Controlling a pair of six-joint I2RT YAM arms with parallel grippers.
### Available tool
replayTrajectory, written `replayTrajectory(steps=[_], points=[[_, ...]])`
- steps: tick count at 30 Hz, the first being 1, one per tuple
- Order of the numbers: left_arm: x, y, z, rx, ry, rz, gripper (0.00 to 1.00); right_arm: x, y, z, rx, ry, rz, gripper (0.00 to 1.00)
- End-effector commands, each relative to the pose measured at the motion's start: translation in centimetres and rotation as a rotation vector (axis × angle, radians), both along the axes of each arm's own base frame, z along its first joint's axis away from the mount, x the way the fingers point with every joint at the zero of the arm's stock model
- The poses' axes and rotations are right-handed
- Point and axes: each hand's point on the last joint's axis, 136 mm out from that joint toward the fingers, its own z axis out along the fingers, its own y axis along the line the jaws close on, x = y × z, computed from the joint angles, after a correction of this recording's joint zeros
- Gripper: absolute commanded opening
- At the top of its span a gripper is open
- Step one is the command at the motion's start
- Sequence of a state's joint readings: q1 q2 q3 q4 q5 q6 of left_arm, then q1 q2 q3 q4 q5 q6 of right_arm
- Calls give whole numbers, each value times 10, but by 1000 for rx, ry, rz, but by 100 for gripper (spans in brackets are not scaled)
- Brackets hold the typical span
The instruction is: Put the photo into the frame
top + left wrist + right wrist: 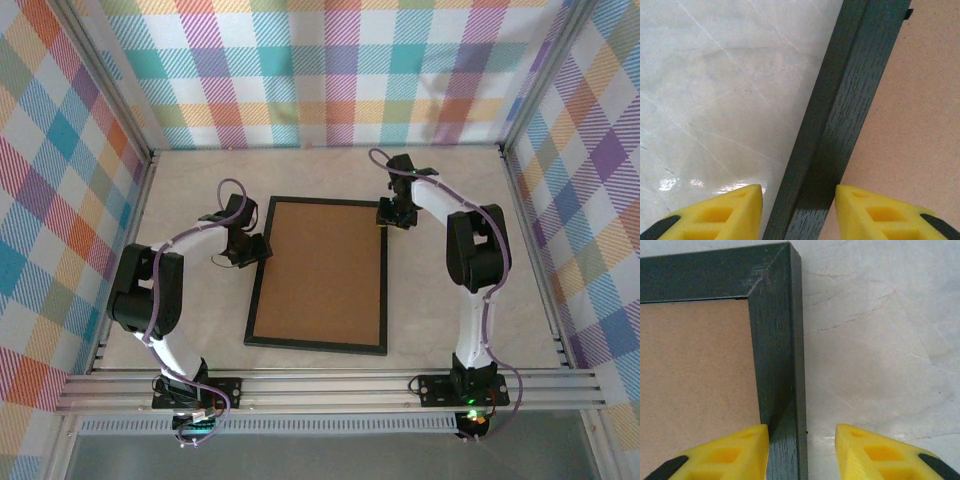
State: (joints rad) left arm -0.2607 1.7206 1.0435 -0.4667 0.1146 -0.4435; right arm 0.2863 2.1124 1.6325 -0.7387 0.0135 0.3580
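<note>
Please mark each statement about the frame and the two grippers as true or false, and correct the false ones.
1. The frame lies flat on the table, brown back upward. True.
2. The right gripper is at the frame's near left corner. False: it is at the far right corner.
3. The left gripper has one finger on each side of the frame's left rail. True.
4. Both grippers are at the same side of the frame. False: they are at opposite sides.

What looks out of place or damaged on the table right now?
The frame lies face down, brown back up, and looks turned slightly askew to the edges of the table. In the right wrist view its mitre joint shows pale scuffing. Nothing else stands out.
</note>
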Motion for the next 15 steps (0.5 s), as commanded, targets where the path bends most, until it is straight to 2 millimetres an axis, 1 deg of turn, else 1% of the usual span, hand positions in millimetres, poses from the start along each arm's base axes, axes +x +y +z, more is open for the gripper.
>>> replayTrajectory(steps=[1, 5, 9, 12, 15], points=[[-11, 10, -22, 71, 64, -14, 41, -7, -1, -10, 5, 47, -9, 40], [-13, 7, -29, 72, 79, -24, 38, -11, 1, -19, 12, 73, -10, 40], [-15, 4, -37, 71, 99, -39, 34, -15, 7, -31, 19, 111, -7, 41], [-15, -1, -40, 66, 106, -51, 32, -25, 22, -39, 24, 158, 10, 41], [-16, -7, -43, 53, 114, -66, 28, -34, 35, -50, -11, 192, 29, 42]])
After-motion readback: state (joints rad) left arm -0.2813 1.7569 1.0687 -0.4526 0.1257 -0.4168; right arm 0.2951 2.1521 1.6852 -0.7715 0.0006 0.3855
